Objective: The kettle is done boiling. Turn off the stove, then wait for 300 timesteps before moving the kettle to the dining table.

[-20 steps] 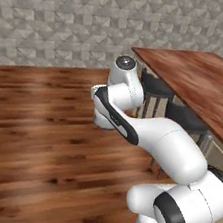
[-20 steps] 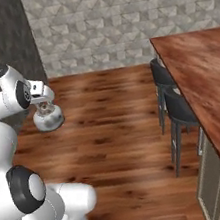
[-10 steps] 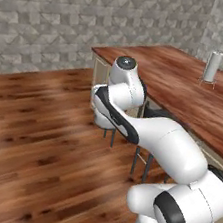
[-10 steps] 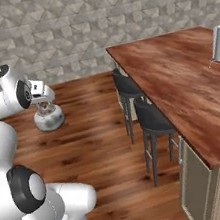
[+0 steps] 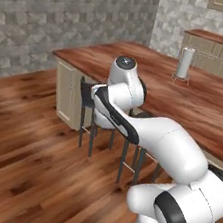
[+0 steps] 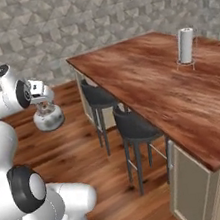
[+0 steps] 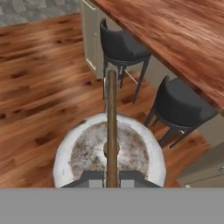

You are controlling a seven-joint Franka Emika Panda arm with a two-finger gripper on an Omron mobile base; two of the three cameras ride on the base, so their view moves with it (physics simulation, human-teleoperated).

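Gripper (image 6: 44,105) clenched on the thin arched handle of the kettle (image 6: 49,119), with the jaws pressed against the wire from both sides. Kettle hanging upright under the hand, in the air above the wooden floor (image 6: 88,151), well apart from any surface. In the hand view, kettle (image 7: 109,151) seen from straight above: round silvery rim, speckled lid with a small knob in the middle, handle running as a narrow brown bar across it and up between the two fingertips (image 7: 89,178). Dining table (image 6: 170,92) to the right of the kettle in the right base view, long reddish-brown top on a beige base. Two black stools (image 6: 135,125) tucked along the near edge of the table, between kettle and tabletop. Tall white paper-towel roll (image 6: 186,45) standing upright on the far part of the table. In the left base view, white arm (image 5: 132,121) bent in front of the table (image 5: 196,101), hiding hand and kettle behind it. Grey stone wall (image 6: 91,14) behind the scene.
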